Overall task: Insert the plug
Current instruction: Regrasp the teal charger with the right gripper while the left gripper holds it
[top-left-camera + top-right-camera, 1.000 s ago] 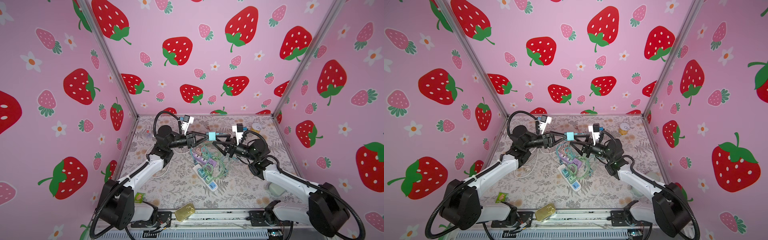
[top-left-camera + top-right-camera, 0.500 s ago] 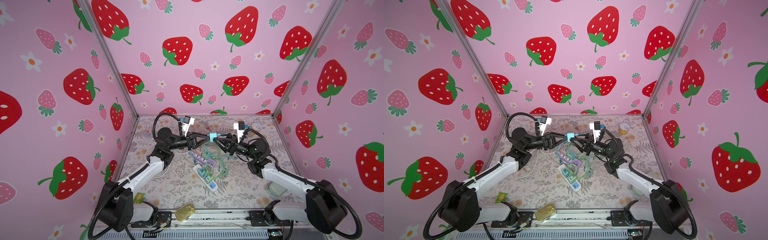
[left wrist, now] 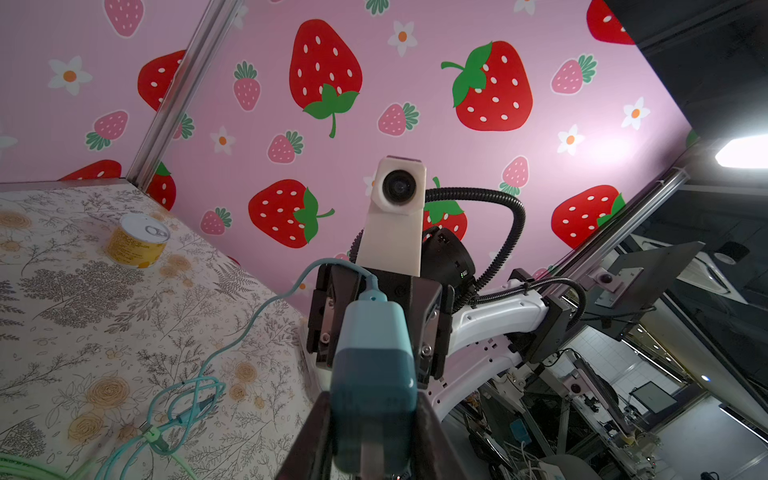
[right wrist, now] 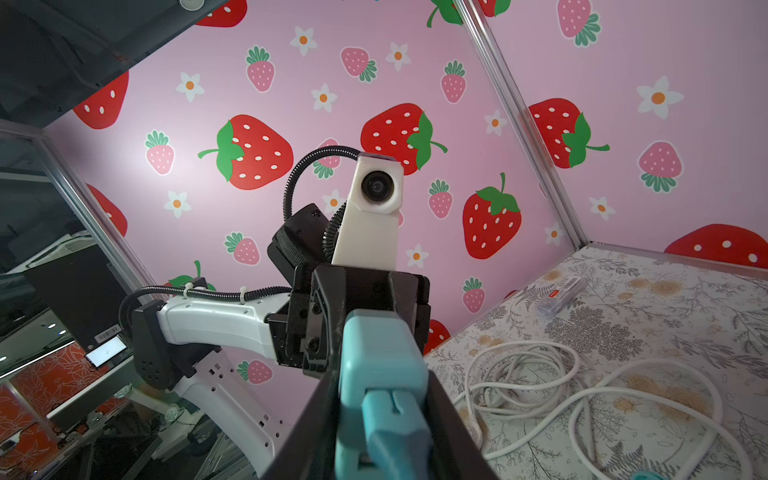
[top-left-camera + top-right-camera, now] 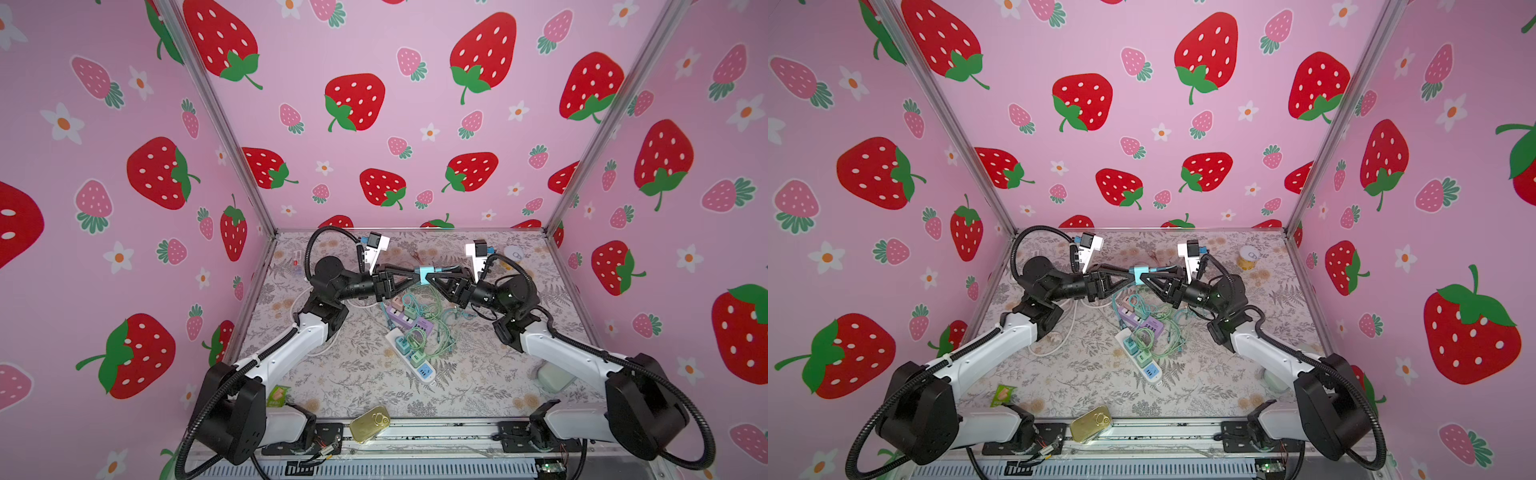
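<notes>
A light-blue plug (image 5: 425,274) (image 5: 1137,274) hangs in mid-air above the table, caught between both grippers. My left gripper (image 5: 417,272) (image 3: 372,415) is shut on the plug (image 3: 374,370) from the left, the prong end pointing back at its camera. From the right, my right gripper (image 5: 433,276) (image 4: 382,399) is shut on the same plug (image 4: 380,357), its fingers pressed on both sides. A teal cable (image 3: 232,349) runs from the plug down to the table. Below lie a white power strip (image 5: 415,363) (image 5: 1148,365) and a purple one (image 5: 405,319), tangled in green and teal cables.
A yellow can (image 5: 1248,257) (image 3: 137,241) stands at the back right. A gold tin (image 5: 370,424) sits at the front edge, a green packet (image 5: 277,395) at the front left. A coiled white cable (image 4: 582,386) lies on the left, a pale box (image 5: 555,378) under the right arm.
My right gripper has risen and moved left to the plug and closed its jaws on it. The left gripper has kept hold of the plug, almost still.
</notes>
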Robot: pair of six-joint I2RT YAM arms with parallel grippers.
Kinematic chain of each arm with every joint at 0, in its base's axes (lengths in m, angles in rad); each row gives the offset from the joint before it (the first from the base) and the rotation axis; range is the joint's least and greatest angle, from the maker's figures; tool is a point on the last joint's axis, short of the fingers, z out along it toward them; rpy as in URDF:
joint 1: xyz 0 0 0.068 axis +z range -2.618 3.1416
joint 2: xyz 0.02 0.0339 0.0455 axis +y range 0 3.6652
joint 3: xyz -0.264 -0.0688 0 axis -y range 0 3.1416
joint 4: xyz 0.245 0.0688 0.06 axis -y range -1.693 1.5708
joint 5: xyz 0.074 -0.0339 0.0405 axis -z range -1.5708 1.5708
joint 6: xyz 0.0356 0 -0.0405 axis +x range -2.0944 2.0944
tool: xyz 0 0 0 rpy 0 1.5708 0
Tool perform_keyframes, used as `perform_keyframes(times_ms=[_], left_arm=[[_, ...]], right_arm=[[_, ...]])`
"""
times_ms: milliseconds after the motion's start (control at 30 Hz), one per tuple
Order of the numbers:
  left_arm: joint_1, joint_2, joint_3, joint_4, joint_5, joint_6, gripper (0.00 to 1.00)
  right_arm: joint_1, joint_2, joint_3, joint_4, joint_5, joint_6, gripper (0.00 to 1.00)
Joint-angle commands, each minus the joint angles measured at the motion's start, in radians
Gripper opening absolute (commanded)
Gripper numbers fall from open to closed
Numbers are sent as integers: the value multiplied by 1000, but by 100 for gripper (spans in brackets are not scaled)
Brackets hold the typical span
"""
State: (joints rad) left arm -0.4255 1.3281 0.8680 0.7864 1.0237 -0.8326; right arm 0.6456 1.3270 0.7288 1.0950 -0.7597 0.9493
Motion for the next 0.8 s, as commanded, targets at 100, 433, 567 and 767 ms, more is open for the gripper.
perform_keyframes(times_ms=[100,433,567,767], left_arm=[[-6,-18,2,4,12,12,1],[-6,-51,2,-94,-14,69,36],[-4,-89,-4,-179,-34,124,48],[13,-132,-12,-289,-51,182,54]], right_arm=[[2,-3,41,84,-41,27,19],[2,-58,84,-207,-16,-153,7],[2,-104,147,-468,29,-303,4],[2,-153,219,-751,93,-450,4]])
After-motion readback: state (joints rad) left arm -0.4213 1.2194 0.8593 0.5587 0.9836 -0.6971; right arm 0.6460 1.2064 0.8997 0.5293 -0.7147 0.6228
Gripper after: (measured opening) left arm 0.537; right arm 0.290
